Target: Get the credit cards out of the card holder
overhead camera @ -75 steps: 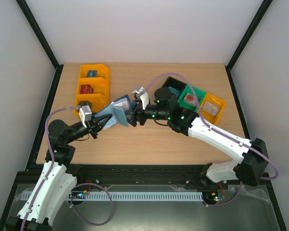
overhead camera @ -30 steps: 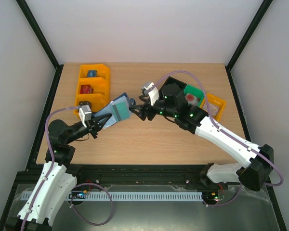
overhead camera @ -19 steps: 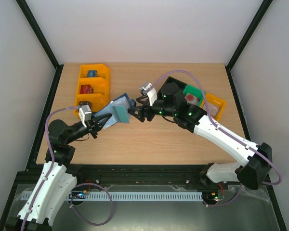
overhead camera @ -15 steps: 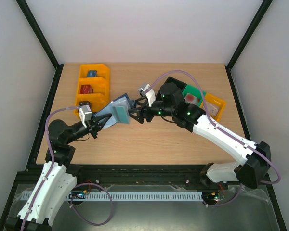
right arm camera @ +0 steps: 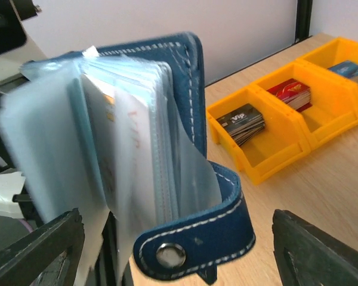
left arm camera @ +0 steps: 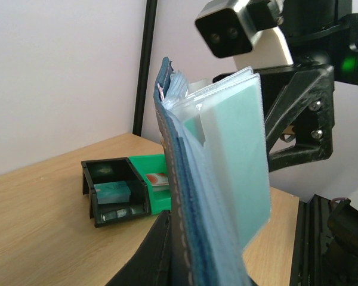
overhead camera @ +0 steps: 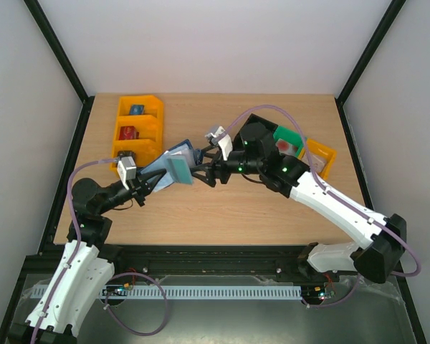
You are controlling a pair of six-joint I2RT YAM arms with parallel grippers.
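Observation:
The card holder (overhead camera: 170, 162) is a navy folding wallet held up off the table, open, with clear sleeves fanned out. My left gripper (overhead camera: 152, 183) is shut on its lower edge; one black finger (left arm camera: 144, 256) shows against the cover (left arm camera: 173, 196). Pale teal credit cards (left arm camera: 232, 155) sit in the sleeves and also show in the top view (overhead camera: 179, 169) and the left wrist view. My right gripper (overhead camera: 196, 173) is open just right of the holder. Its fingers (right arm camera: 39, 250) stand wide on either side of the closing tab (right arm camera: 197, 238), not touching it.
An orange three-part bin (overhead camera: 136, 129) holding small cards stands at the back left and shows in the right wrist view (right arm camera: 274, 131). Black (overhead camera: 256, 123), green (overhead camera: 292, 136) and yellow (overhead camera: 322, 156) bins stand behind the right arm; the black and green ones show in the left wrist view (left arm camera: 113, 190).
My right gripper drew back from the holder to the upper right, then came back down to its right edge, open. The left gripper and holder have stayed put.

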